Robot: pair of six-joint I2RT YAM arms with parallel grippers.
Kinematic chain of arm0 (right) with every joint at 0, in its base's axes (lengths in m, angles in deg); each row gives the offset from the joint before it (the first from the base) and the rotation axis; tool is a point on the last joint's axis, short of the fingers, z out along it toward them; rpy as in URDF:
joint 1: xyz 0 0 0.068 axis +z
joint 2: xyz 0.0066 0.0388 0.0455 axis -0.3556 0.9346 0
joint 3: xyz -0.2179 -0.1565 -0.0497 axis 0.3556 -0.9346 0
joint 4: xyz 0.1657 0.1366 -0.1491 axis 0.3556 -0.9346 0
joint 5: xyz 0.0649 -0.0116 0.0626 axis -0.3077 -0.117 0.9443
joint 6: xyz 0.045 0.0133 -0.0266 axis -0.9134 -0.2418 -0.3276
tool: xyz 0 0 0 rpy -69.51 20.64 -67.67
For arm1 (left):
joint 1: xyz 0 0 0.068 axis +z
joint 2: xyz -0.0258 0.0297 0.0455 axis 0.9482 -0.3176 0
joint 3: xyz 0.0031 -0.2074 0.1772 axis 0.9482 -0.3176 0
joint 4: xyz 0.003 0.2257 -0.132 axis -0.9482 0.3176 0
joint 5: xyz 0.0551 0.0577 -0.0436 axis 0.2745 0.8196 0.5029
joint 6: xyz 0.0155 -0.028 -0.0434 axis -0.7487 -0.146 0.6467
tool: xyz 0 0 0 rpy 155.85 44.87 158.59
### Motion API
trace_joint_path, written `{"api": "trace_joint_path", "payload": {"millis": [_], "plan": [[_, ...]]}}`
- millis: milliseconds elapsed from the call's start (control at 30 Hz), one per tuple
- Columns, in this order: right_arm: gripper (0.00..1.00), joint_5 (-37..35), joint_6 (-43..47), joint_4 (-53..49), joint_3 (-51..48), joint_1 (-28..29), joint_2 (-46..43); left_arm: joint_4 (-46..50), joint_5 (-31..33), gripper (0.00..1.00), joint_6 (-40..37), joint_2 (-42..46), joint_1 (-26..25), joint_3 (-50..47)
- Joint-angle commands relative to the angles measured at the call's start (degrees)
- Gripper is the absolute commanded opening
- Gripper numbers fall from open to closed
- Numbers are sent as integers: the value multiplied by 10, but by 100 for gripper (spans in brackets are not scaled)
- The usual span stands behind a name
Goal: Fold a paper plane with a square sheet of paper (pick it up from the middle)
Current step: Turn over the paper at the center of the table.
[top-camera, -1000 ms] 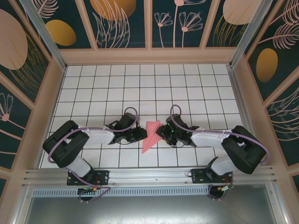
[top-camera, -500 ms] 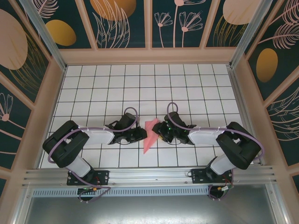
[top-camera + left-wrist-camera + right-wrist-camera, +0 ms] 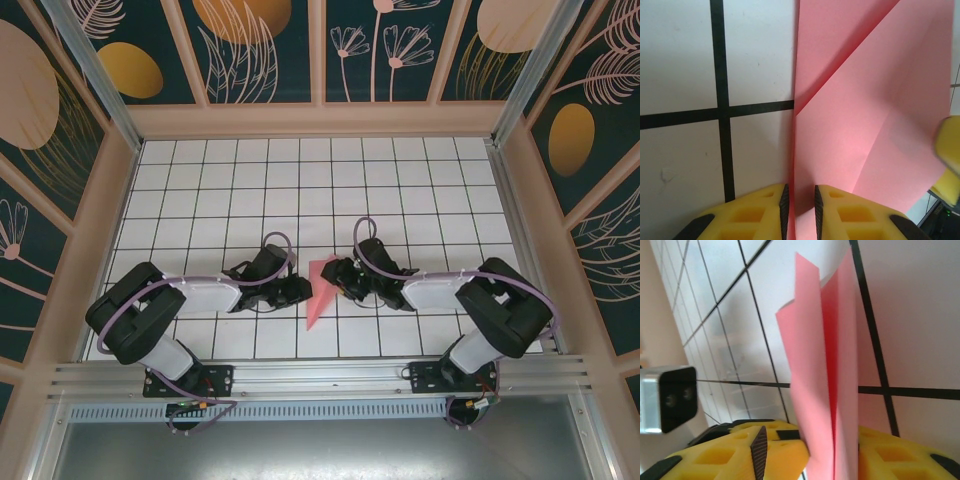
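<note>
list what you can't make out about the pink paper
- Top external: the pink paper is too small to read its folds; the right gripper covers part of its right side.
- Left wrist: the frame's top edge cuts it off; a blurred yellow shape at the right is unidentifiable.
- Right wrist: its lower end runs off the bottom edge between the yellow fingers.

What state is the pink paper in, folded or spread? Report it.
Folded: the pink paper is a narrow pointed shape, with overlapping diagonal flaps and doubled layers in the wrist views.
</note>
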Motion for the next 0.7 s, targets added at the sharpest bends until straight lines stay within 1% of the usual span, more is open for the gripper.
{"api": "trace_joint_path", "payload": {"millis": [0, 167, 267, 333, 400, 433, 500, 533, 633, 667], "plan": [[44, 3, 39, 3, 30, 6, 23, 9, 9, 24, 7, 13, 0, -7], [34, 4, 67, 6, 49, 14, 44, -5, 3, 25, 9, 20, 0, -8], [24, -3, 85, -15, 63, 14, 56, -7, 4, 27, 8, 39, 0, -9], [16, -6, 107, -42, 79, 14, 55, 5, 23, 28, 6, 66, 0, -12], [10, -10, 135, -73, 97, 14, 46, 24, 55, 29, 10, 99, 0, -16], [10, -18, 150, -96, 108, 14, 39, 32, 71, 30, 12, 116, 0, -20], [6, -54, 184, -178, 142, 14, 22, 52, 109, 33, 23, 163, 0, -31], [6, -73, 200, -219, 160, 14, 14, 62, 126, 35, 25, 183, 0, -37], [7, -155, 256, -364, 232, 18, -2, 105, 189, 39, 31, 251, 0, -56], [7, -201, 270, -430, 265, 22, -1, 121, 211, 41, 33, 275, 0, -62]]}}
